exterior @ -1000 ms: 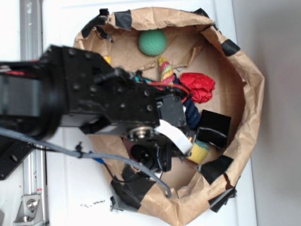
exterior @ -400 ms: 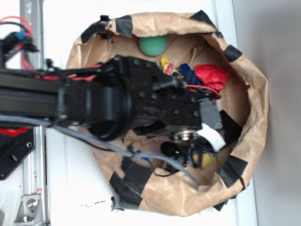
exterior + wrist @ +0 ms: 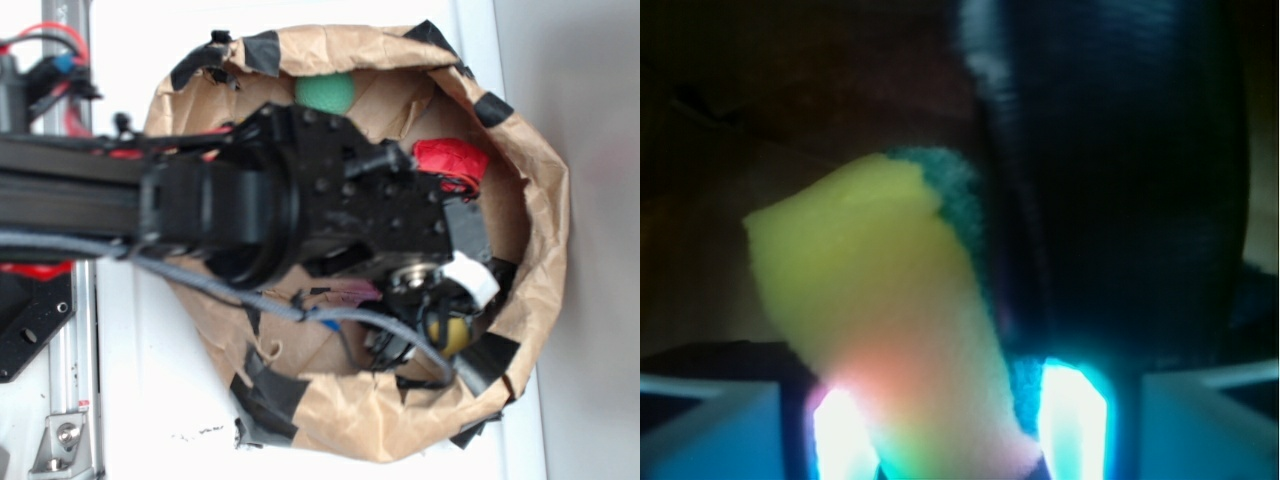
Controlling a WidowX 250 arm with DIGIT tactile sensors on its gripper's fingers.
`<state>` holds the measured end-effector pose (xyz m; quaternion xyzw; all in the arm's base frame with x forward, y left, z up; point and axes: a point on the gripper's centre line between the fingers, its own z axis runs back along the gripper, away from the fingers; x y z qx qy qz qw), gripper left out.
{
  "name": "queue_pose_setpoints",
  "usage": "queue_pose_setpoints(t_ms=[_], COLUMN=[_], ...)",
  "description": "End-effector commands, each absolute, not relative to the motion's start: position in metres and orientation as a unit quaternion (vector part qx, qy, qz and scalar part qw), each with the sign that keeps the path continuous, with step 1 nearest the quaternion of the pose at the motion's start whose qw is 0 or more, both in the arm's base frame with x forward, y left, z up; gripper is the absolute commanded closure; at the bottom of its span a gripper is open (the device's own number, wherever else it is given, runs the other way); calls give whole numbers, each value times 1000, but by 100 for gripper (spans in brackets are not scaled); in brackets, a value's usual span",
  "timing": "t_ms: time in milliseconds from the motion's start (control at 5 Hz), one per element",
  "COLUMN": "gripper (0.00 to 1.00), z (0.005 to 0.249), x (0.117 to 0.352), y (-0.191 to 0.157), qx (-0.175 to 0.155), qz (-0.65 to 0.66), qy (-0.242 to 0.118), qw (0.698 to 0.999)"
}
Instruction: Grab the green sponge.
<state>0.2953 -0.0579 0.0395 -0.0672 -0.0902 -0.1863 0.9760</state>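
One green sponge (image 3: 880, 330) sits between the pincer (image 3: 945, 420) fingers, low in the paper bag (image 3: 520, 140); whether they pinch it, I cannot tell. Next, probably close and lift.

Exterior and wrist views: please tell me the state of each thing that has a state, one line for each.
green sponge: between the gripper fingers, dark green layer against the black finger.
gripper: low in the bag at the sponge; open or shut cannot be told.
paper bag: open, rim rolled and taped.
green ball: at the far wall, partly hidden by the rim, untouched.
red crumpled thing: lying in the bag, partly hidden by the arm.
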Motion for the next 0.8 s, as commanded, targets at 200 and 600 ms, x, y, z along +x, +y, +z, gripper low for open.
queue_pose_setpoints(t_ms=[200,600], gripper=[100,100], z=[152,187], x=[253,247], y=[-40,-16], qx=[43,72], qz=[-16,61], qy=[-75,-83], qw=[996,992])
